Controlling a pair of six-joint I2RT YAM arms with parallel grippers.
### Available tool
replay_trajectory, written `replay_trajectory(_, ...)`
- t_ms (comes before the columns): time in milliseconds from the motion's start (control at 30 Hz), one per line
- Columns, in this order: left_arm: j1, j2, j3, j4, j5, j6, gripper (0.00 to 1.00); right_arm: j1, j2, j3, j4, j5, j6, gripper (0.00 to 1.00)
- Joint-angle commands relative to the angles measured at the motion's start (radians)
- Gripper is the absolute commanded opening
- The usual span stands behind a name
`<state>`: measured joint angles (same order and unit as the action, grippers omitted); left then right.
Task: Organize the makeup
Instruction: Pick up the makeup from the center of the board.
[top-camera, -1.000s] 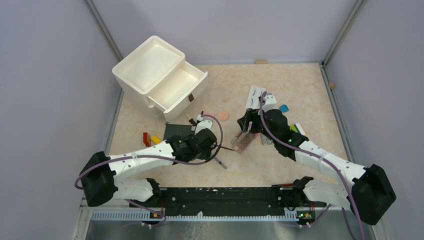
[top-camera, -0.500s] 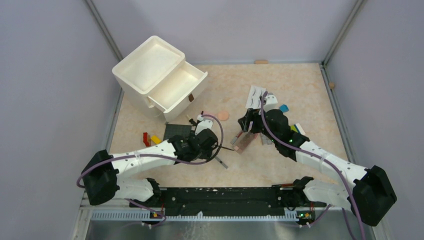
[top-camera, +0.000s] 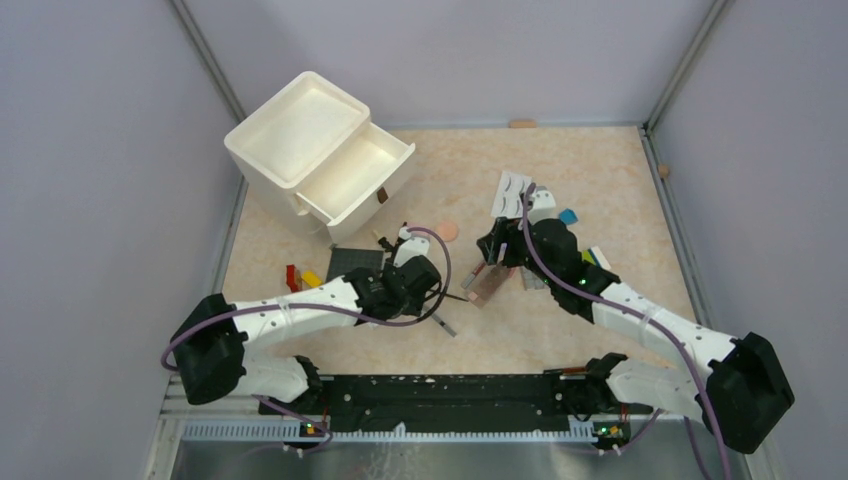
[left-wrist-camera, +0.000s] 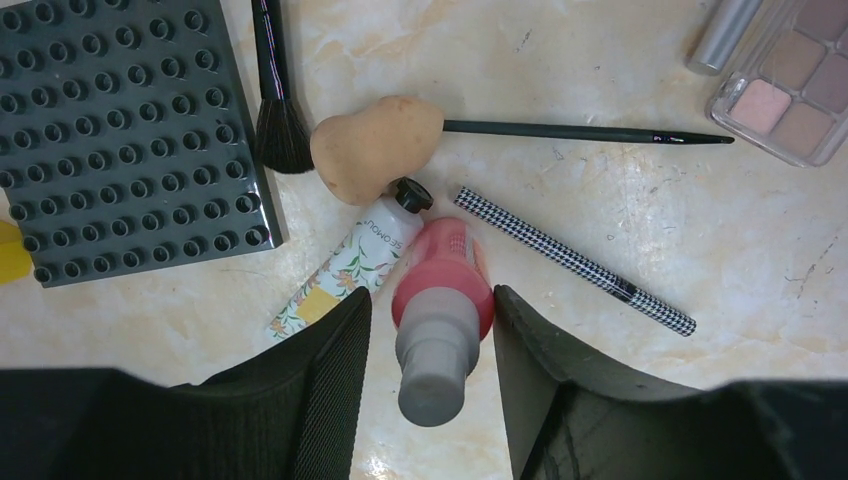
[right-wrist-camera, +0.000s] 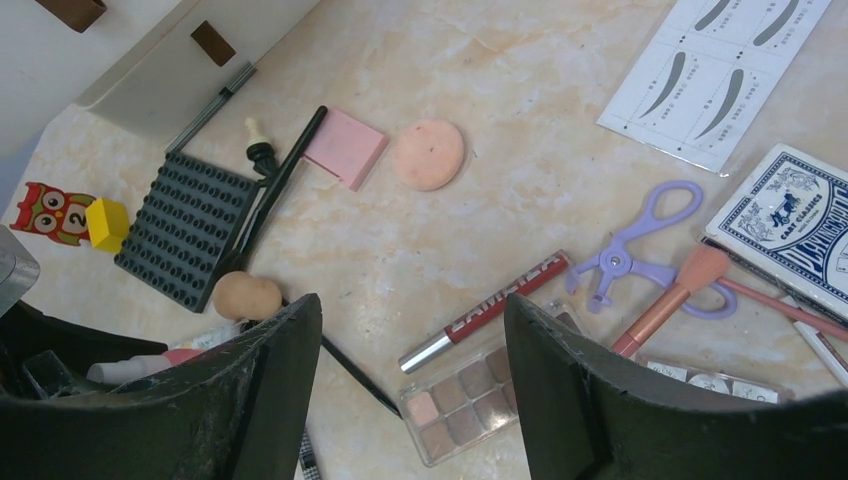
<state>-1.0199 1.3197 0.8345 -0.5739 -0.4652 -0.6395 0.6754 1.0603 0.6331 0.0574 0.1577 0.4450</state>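
In the left wrist view a red bottle (left-wrist-camera: 442, 290) with a grey cap stands on the table between the fingers of my left gripper (left-wrist-camera: 430, 294). The jaws stand either side of it with a thin gap on the left, so the gripper is open. Beside it lie a floral tube (left-wrist-camera: 345, 262), a beige sponge (left-wrist-camera: 375, 145), a checked pencil (left-wrist-camera: 575, 260) and a thin black brush (left-wrist-camera: 590, 132). My right gripper (right-wrist-camera: 412, 300) hangs open above the brown palette (right-wrist-camera: 470, 400) and a red gloss tube (right-wrist-camera: 495, 305). The pink compact (right-wrist-camera: 345, 147), peach puff (right-wrist-camera: 428, 154) and white card (right-wrist-camera: 715, 75) lie farther off.
A white organizer (top-camera: 300, 125) with its drawer (top-camera: 360, 175) pulled open stands at the back left. The dark studded plate (left-wrist-camera: 120, 140) sits just left of the left gripper. A purple curler (right-wrist-camera: 650, 250), a card box (right-wrist-camera: 790, 220), an owl brick (right-wrist-camera: 55, 212) and a yellow brick (right-wrist-camera: 107, 222) lie around.
The left arm has shifted slightly to the right and its jaws have narrowed. The right arm has not moved.
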Motion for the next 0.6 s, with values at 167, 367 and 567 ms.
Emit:
replay_trajectory(167,-0.005,0.000,0.033,0.035,-0.024,0.011,0.45,-0.013,-0.032,-0.001,0.008,0.016,-0.015,0.66)
replay_trajectory(367,-0.005,0.002,0.055,0.034,-0.029,0.020,0.37,-0.014,-0.046,-0.003,-0.002,0.031,-0.022,0.66)
replay_trajectory(567,-0.003,-0.057,0.130,0.024,-0.020,0.064,0.35,-0.014,-0.081,-0.019,0.015,0.016,-0.080,0.66)
